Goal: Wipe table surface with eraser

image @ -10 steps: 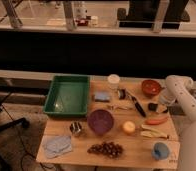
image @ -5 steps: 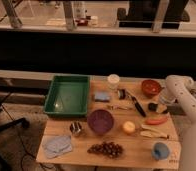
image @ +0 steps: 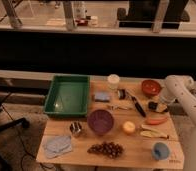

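Currently one eraser (image: 156,106) at worktop (image: 136,148) right edge, long axis roughly left-right; one gripper (image: 161,103) on it, fingers pinching the eraser. One green tray (image: 67,95), one purple bowl (image: 100,121).

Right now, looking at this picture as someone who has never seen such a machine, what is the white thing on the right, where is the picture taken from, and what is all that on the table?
The white curved shape is a robot's one arm. Its gripper, a two-fingered hand, is low over the right edge of the table surface and is shut, at a small dark block, the eraser; it appears to be holding it, though the contact is hard to make out.

There is one camera, looking down at the table from the front; where it is mounted is unknown.

On the table lie a green tray, a purple bowl, a red-brown bowl, a light-blue pad, a long black-handled tool, a white cup, grapes, a bluish cloth and a small blue cup.
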You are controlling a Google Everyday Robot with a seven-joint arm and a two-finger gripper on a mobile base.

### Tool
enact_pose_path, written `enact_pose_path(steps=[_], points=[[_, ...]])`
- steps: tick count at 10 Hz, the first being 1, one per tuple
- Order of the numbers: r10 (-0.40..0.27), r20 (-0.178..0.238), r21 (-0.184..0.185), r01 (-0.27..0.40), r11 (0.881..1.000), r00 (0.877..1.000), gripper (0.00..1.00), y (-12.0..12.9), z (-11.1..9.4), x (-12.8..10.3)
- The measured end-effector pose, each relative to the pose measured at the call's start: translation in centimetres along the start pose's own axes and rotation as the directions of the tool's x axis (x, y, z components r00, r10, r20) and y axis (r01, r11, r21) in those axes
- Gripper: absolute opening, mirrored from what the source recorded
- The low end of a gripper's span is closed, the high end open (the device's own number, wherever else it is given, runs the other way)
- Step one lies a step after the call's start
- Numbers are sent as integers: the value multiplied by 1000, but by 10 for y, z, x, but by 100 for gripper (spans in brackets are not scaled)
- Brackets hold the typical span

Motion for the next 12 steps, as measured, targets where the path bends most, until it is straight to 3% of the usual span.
enact_pose_path(steps=[6, 12], points=[[13, -9, 30, -12, 999, 1000, 3, -4, -4, 5], [-17, 12, 53, 17, 998, 1000, 3, 1, -7, -14]])
